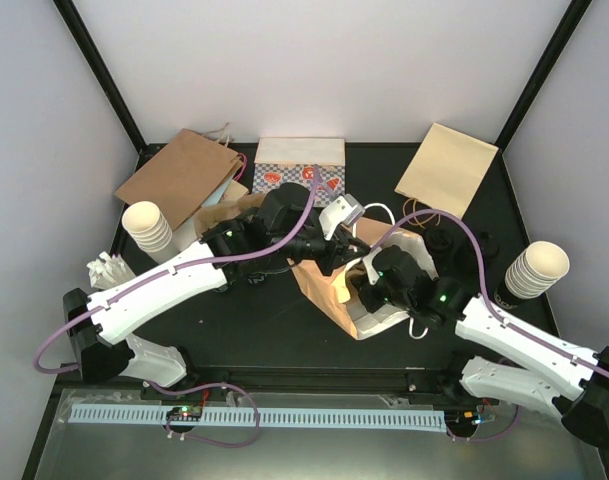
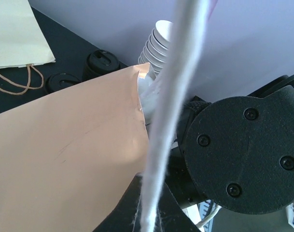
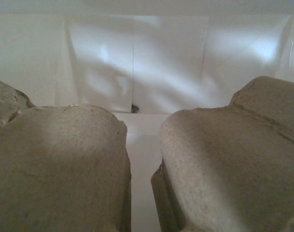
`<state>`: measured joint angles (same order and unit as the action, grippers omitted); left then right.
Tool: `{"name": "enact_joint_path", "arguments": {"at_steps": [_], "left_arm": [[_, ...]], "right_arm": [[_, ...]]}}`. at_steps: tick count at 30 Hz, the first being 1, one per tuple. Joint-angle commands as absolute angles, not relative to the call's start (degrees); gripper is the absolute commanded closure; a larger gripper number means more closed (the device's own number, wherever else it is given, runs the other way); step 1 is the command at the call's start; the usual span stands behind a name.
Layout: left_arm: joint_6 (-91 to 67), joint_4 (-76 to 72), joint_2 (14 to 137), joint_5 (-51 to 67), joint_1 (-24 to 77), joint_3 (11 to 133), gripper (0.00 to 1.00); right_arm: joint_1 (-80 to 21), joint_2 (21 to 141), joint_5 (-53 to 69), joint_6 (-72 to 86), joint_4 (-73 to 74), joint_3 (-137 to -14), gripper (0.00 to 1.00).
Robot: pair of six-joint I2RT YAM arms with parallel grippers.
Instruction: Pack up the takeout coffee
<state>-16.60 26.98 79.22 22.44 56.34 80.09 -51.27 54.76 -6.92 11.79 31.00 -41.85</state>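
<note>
Your left gripper [image 1: 329,250] is at the middle of the table [image 1: 234,330], at the upper lip of the bag [image 1: 319,288], which stands upright with its mouth facing up. Its jaws are together. In its wrist view a blurred white strip [image 2: 168,116] runs up just in front of the lens beside the bag's brown wall, but you cannot tell from these views whether the jaws pinch it. Your right gripper [image 1: 372,285] is reached into the bag's mouth. Its wrist view is filled by two humps of the tray [image 3: 219,159] against the bag's white lining, and its fingers do not show, so you cannot tell whether they are apart or clamped on the tray. The two coffees [image 1: 442,242] [image 1: 484,243] stand outside the bag, side by side on the table toward the right edge, between the bag and a stack of white cups [image 1: 536,268]. Both are upright, and the left wrist view shows their dark lids [image 2: 102,62]. A second stack of white cups stands near the left edge. A flat brown bag [image 1: 179,175] lies in the far left corner and a tan bag [image 1: 446,170] toward the far right corner.
</note>
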Motion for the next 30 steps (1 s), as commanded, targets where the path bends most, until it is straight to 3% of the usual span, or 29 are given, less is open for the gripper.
{"name": "enact_joint_path", "arguments": {"at_steps": [1, 11, 21, 30], "left_arm": [[-19.4, 17.19, 77.73, 30.05, 57.66, 79.24, 0.98], [-23.53, 11.47, 75.7, 32.08, 56.06, 75.73, 0.98], [-27.97, 9.43, 72.78, 31.26, 52.69, 70.53, 0.98], [-37.0, -2.31, 67.28, 31.7, 47.54, 60.2, 0.98]], "right_arm": [[-50.79, 56.47, -5.22, 12.66, 30.93, -43.07, 0.73], [-50.73, 59.14, -3.34, 13.73, 25.63, -38.75, 0.76], [-50.78, 58.04, -6.68, 17.7, 39.87, -46.76, 0.77], [-50.82, 65.39, -9.16, 21.52, 55.16, -57.52, 0.81]]}}
